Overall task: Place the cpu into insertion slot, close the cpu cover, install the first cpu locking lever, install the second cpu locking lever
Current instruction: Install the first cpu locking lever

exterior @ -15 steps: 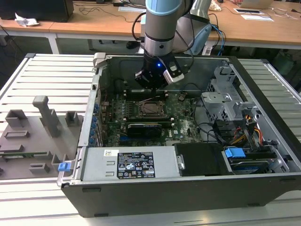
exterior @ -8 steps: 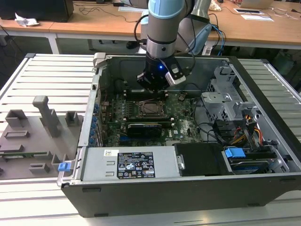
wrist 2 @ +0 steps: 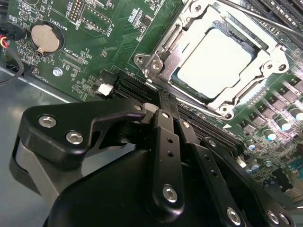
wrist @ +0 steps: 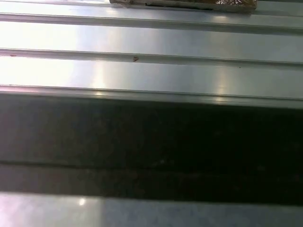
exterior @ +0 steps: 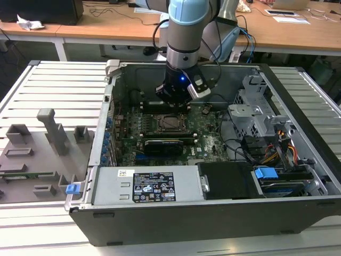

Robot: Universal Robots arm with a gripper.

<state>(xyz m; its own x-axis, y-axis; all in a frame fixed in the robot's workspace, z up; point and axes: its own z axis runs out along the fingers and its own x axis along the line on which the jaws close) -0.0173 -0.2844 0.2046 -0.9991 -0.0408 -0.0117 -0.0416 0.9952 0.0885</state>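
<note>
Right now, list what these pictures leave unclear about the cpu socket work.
- Locking levers: in the second wrist view, the gripper hides the near edge of the cpu cover, so latching is unclear.
- Cpu: glare washes out its face.
- Insertion slot: in the exterior view, too small for detail.

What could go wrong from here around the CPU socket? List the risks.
1. In the second wrist view the cpu sits in the insertion slot with the cpu cover closed over it; a hard push could flex that thin frame.
2. The gripper is right at the socket's edge, beside the long black slots, and could scrape them.
3. Loose cables lie on the exterior view's right of the arm and might snag.
</note>
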